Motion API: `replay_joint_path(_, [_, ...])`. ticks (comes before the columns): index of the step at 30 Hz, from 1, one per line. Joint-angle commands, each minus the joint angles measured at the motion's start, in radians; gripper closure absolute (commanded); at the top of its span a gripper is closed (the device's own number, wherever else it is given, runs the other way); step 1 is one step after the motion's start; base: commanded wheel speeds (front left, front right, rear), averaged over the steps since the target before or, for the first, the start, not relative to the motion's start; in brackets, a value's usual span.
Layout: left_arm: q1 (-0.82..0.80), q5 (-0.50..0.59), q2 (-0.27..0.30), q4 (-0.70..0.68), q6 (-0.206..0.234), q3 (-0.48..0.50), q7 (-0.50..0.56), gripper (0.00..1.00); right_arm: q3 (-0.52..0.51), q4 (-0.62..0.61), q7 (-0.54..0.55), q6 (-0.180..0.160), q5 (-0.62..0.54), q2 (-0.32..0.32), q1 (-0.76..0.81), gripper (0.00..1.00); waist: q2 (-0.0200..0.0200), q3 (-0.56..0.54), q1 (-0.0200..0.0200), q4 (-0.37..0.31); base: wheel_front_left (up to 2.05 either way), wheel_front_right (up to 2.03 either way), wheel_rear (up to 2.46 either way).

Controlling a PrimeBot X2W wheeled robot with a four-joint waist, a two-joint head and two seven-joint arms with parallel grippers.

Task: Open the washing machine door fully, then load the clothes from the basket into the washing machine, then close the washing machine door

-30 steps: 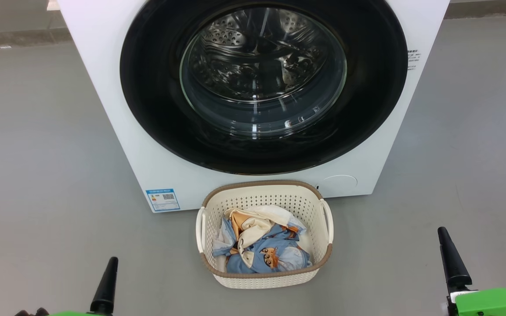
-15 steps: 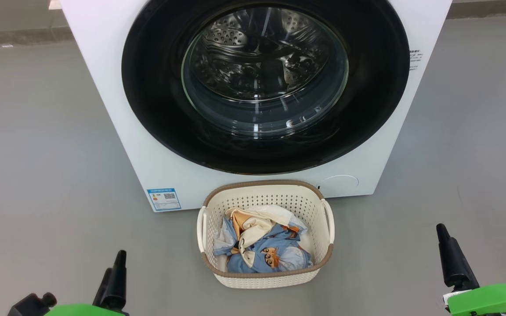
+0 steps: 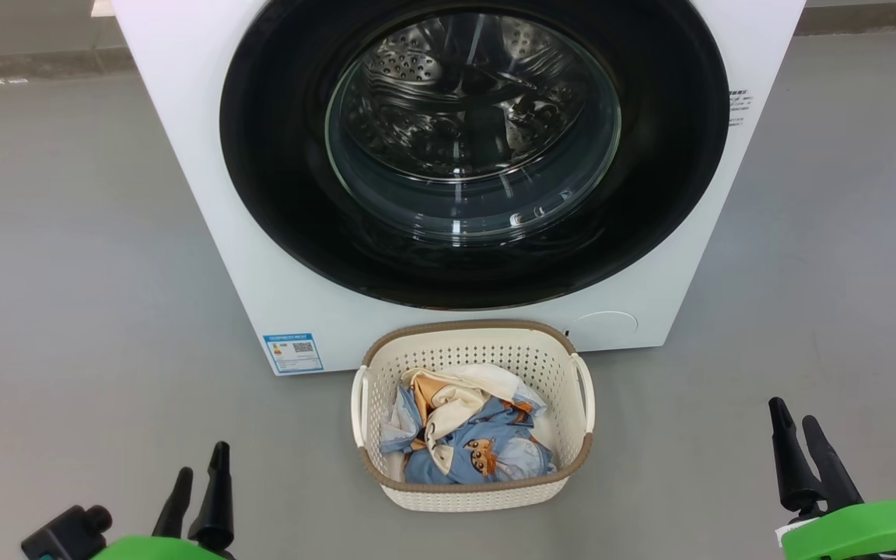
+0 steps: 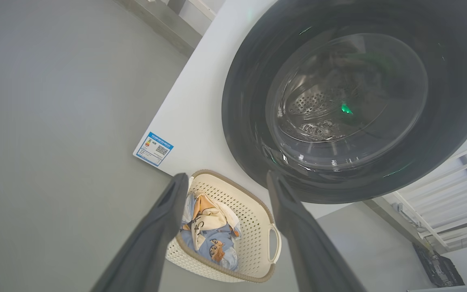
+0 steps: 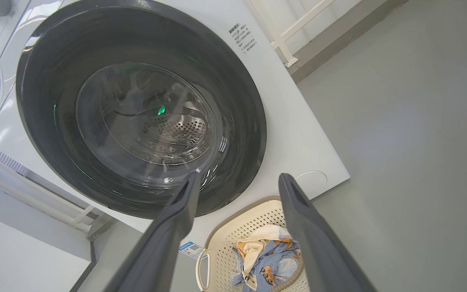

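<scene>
Nearest, the left hand (image 3: 202, 459) and the right hand (image 3: 792, 411) are held well apart from the basket (image 3: 479, 496), one to each side of it, fingers spread and nothing gripped. The clothes (image 3: 467, 443) are heaped inside the basket. Just behind the basket stands the washing machine (image 3: 207, 194), with the washing machine door (image 3: 277, 155) shut.

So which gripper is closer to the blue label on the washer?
Left. The left gripper sits below and slightly left of the label in the head view; the right gripper is far off to its right, beyond the basket.
</scene>
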Motion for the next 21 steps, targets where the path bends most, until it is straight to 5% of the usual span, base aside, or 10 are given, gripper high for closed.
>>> replay_joint_path(1, [-0.035,0.043,0.021,-0.031,0.005,0.011,-0.013,0.00,0.018,-0.026,-0.013,0.001,-0.040,-0.018,-0.008,0.00,0.0000,-0.001,-0.0001,0.001,0.00,0.00,0.00])
replay_joint_path(21, [-0.029,0.304,0.063,-0.037,0.064,-0.035,-0.072,0.00,0.038,-0.005,-0.072,0.001,-0.301,-0.040,0.004,0.00,0.0000,0.001,-0.0001,0.003,0.00,0.00,0.00])
